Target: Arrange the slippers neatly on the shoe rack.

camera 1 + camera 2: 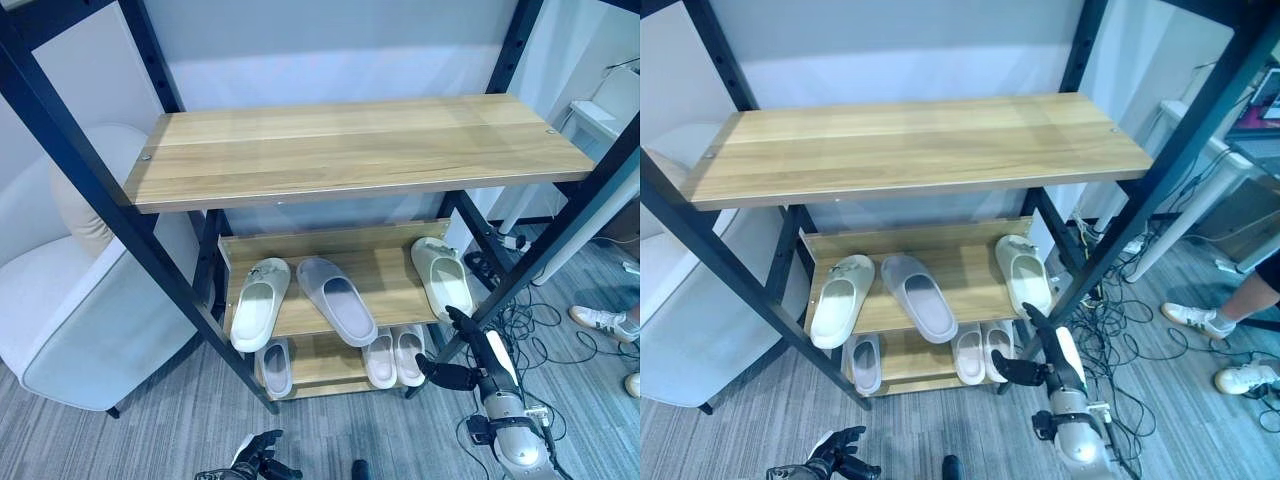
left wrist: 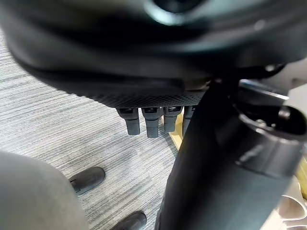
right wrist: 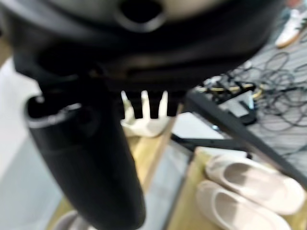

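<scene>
Now we look at the shoe rack (image 1: 350, 150), its top wooden board bare across the upper half of the frame. On the middle shelf (image 1: 385, 262) at centre we see three slippers: a cream slipper (image 1: 258, 303) on the left, a translucent grey slipper (image 1: 337, 299) angled beside it, and a pale green slipper (image 1: 443, 277) at the right end. Lower down sit a small grey slipper (image 1: 275, 366) and a pink pair (image 1: 394, 356). Our right hand (image 1: 462, 352), lower right, hangs relaxed, fingers straight, grasping nothing, just below the pale green slipper. Our left hand (image 1: 255, 462), bottom edge, is loosely released over the carpet. We can read no writing anywhere.
</scene>
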Robot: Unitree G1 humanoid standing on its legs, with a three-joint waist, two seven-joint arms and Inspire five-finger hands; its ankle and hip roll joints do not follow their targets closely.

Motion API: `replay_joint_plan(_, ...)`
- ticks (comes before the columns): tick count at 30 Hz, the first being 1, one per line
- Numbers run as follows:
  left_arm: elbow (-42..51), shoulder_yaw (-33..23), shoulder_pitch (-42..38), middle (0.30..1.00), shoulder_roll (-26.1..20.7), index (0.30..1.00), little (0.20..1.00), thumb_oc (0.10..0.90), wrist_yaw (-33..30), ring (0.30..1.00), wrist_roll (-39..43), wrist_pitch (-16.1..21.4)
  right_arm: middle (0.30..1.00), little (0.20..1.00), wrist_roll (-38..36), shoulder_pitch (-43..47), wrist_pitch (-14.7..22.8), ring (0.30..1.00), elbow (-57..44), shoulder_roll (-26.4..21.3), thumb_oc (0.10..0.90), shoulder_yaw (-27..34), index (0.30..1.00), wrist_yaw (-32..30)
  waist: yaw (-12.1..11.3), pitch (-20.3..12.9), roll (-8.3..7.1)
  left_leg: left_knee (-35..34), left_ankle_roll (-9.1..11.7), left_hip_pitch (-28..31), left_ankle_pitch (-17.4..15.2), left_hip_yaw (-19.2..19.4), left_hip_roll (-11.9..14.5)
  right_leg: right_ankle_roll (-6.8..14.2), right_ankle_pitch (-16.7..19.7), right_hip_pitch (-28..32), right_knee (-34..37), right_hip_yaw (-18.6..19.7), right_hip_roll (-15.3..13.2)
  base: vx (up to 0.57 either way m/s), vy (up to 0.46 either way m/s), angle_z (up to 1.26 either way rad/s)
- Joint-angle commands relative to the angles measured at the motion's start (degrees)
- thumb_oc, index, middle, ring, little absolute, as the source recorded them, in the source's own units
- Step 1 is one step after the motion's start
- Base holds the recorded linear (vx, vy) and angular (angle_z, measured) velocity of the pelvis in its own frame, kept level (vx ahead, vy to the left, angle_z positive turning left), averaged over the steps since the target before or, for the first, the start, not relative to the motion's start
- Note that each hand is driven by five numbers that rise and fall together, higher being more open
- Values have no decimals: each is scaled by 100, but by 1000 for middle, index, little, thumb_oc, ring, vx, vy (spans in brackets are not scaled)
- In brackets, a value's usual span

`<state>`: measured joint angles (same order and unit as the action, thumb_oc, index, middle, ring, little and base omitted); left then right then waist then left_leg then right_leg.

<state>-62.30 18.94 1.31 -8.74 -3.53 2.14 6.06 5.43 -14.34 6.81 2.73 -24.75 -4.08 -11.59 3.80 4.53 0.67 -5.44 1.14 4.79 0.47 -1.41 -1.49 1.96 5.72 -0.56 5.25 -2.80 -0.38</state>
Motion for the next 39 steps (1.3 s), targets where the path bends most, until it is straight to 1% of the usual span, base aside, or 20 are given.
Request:
replay_joint_plan(1, -25, 53, -125, 900, -29, 900, 900, 800, -75, 900, -73, 286, 900, 900, 43, 518, 568, 900, -925, -336, 800, 295, 900, -289, -223, -321, -66, 44, 50, -29, -249, 210, -201, 800, -277, -293, -472, 75, -309, 17, 10, 5)
replay_joint_plan(8, -87, 60, -43, 900, 20, 900, 900, 800, -35, 900, -101, 268, 900, 900, 46, 723, 577, 900, -1020, -360, 800, 333, 900, -377, -311, -343, -103, 44, 46, 6, -263, 159, -192, 791, -280, -241, -434, 6, -328, 17, 7, 7)
replay_joint_plan(11, -94, 81, 0, 900, 24, 900, 900, 800, -17, 900, -115, 270, 900, 900, -16, 924, 565, 900, -863, -379, 800, 291, 900, -430, -356, -345, -110, 44, 45, 16, -276, 139, -200, 786, -281, -214, -402, -17, -325, 26, 5, 7)
replay_joint_plan(15, -73, 128, 86, 900, -13, 900, 900, 800, 47, 900, -105, 255, 900, 900, -20, 1321, 473, 900, -293, -458, 800, 157, 900, -545, -490, -328, -138, 44, 48, 20, -276, 93, -192, 769, -287, -159, -361, -85, -338, 42, 4, 9)
replay_joint_plan(17, -34, 121, 159, 900, -79, 900, 900, 800, 104, 900, -86, 248, 900, 900, 44, 1587, 399, 900, 49, -581, 800, 75, 900, -623, -588, -285, -163, 44, 52, 7, -270, 65, -175, 767, -293, -154, -347, -134, -332, 22, -5, 6)
replay_joint_plan(18, -33, 114, 156, 900, -79, 900, 900, 800, 104, 900, -86, 248, 900, 900, 44, 1606, 409, 900, 70, -582, 800, 64, 900, -630, -581, -281, -163, 44, 52, 7, -269, 63, -175, 767, -293, -154, -347, -135, -332, 8, -5, 10)
replay_joint_plan(21, -59, 118, 219, 900, -154, 900, 900, 800, 131, 900, -66, 226, 900, 900, 85, 1947, 318, 900, 535, -656, 800, -53, 900, -767, -734, -213, -203, 44, 46, -26, -260, 16, -160, 753, -302, -149, -325, -206, -326, 3, -15, 15)
replay_joint_plan(22, -60, 114, 216, 900, -153, 900, 900, 800, 131, 900, -65, 227, 900, 900, 84, 1960, 325, 900, 549, -656, 800, -60, 900, -772, -729, -209, -203, 44, 46, -25, -259, 14, -160, 752, -302, -147, -324, -208, -327, 23, -15, 20)
replay_joint_plan(23, -133, 105, 246, 900, -172, 900, 900, 800, 143, 900, -82, 211, 900, 900, -8, 2072, 291, 900, 747, -657, 800, -104, 900, -782, -793, -194, -218, 44, 52, -42, -260, -9, -152, 749, -312, -127, -304, -247, -323, 24, -10, 12)
replay_joint_plan(31, -326, 79, 303, 900, -194, 900, 900, 800, 128, 900, -79, 176, 900, 900, -356, 2454, 277, 900, 1272, -627, 800, -279, 900, -773, -940, -174, -244, 44, 78, -71, -250, -92, -147, 737, -340, -33, -252, -355, -341, 24, -4, 11)
replay_joint_plan(39, -348, 91, 298, 900, -173, 900, 900, 800, 90, 900, -58, 174, 900, 900, -227, 2776, 231, 900, 1499, -690, 800, -482, 900, -820, -1031, -208, -246, 44, 103, -28, -273, -190, -144, 721, -389, 80, -228, -481, -362, 45, -5, 2)
